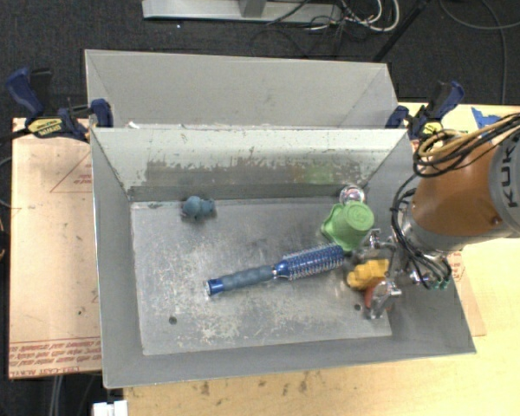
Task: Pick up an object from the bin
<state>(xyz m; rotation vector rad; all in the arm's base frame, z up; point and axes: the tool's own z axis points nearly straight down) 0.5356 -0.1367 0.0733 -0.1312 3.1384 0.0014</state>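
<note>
Gripper down in the near right corner of the grey metal bin, close to the floor, reaching in from the right beneath the orange-covered wrist and its bundle of cables. Fingers spread wide, one toward the near wall, the other toward the far side. Between them, on the floor, a small yellow thing, lumpy in outline, kind hard to make out. Lying low and not raised; impossible to say whether either finger touches it. Just left of the yellow thing and slightly farther back, the bristled head of a blue hairbrush, flat on the floor, head end toward the gripper, smooth handle slanting away toward the near left. Brush tip very near the yellow thing; touching or apart, cannot tell. Farther back again, just beyond the brush head and beside the far finger, a round green plastic cup, tilted, its rim toward the left. Behind the cup, at the foot of the sloping back wall, a small clear or silvery round thing, too small to name. Farthest off, well apart to the left along the foot of that wall, a small blue-grey lump alone on the floor.
</note>
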